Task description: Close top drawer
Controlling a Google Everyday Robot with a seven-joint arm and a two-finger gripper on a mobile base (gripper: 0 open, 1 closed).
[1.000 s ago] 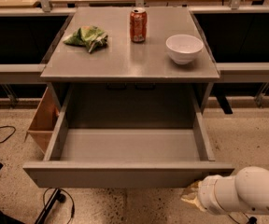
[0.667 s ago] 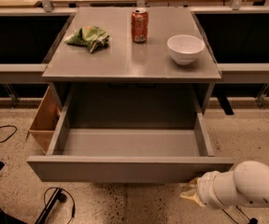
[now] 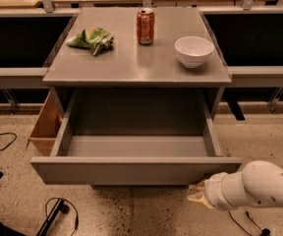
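Observation:
The top drawer (image 3: pixel 131 170) is a wide grey metal drawer pulled partly out of the grey cabinet (image 3: pixel 136 65), its deep box interior empty. Its flat front panel faces me low in the camera view. My gripper (image 3: pixel 196 196) is at the end of the white arm coming in from the lower right. It sits just below the right end of the drawer's front panel, close to its lower edge. The gripper's white body and tan tip show.
On the cabinet top stand a red soda can (image 3: pixel 145 26), a white bowl (image 3: pixel 193 50) and a green crumpled bag (image 3: pixel 92 39). A cardboard box (image 3: pixel 45 127) sits left of the drawer. Cables (image 3: pixel 58 210) lie on the speckled floor at the lower left.
The drawer has moved in a little, so its front sits slightly higher and farther away. The gripper stays below the drawer front's right end.

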